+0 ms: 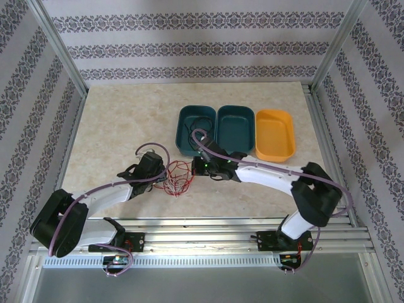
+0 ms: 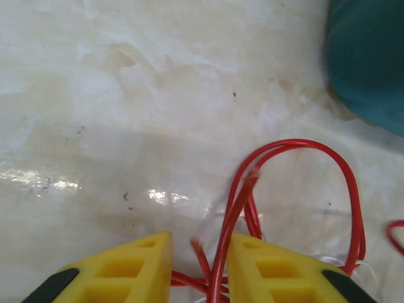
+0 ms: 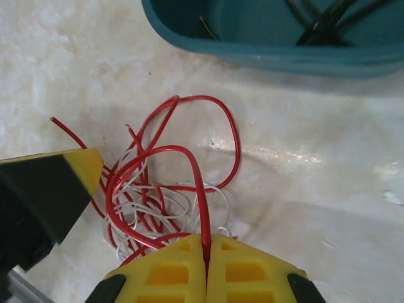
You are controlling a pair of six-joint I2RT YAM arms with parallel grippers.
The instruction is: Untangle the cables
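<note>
Top external view: a tangle of thin red and white cables [image 1: 178, 179] lies on the pale marble-patterned table [image 1: 113, 126], near its front edge. The left gripper [image 1: 165, 172] is at the tangle's left side and the right gripper [image 1: 197, 168] at its right. Behind them stand a dark teal plastic tray [image 1: 187, 142] holding a thin black cable [image 1: 201, 123], a second teal tray [image 1: 235, 126] and an orange oval tray [image 1: 275, 134].

Left wrist view: the left gripper [image 2: 199, 243] has its yellow fingers [image 2: 136, 268] apart, with strands of red cable [image 2: 297, 189] running through the gap. A few white strands [image 2: 353, 265] lie beside the right-hand finger, and a corner of the teal tray [image 2: 369, 63] shows at upper right.

Right wrist view: the right gripper [image 3: 206, 243] has its yellow fingers [image 3: 252, 274] pressed together, pinching one red cable [image 3: 203, 208] that rises from the tangle [image 3: 158, 208]. A finger of the left gripper [image 3: 44, 189] sits at the tangle's left edge. The teal tray [image 3: 208, 44], with black cable [image 3: 322, 19] inside, lies beyond the tangle.
</note>
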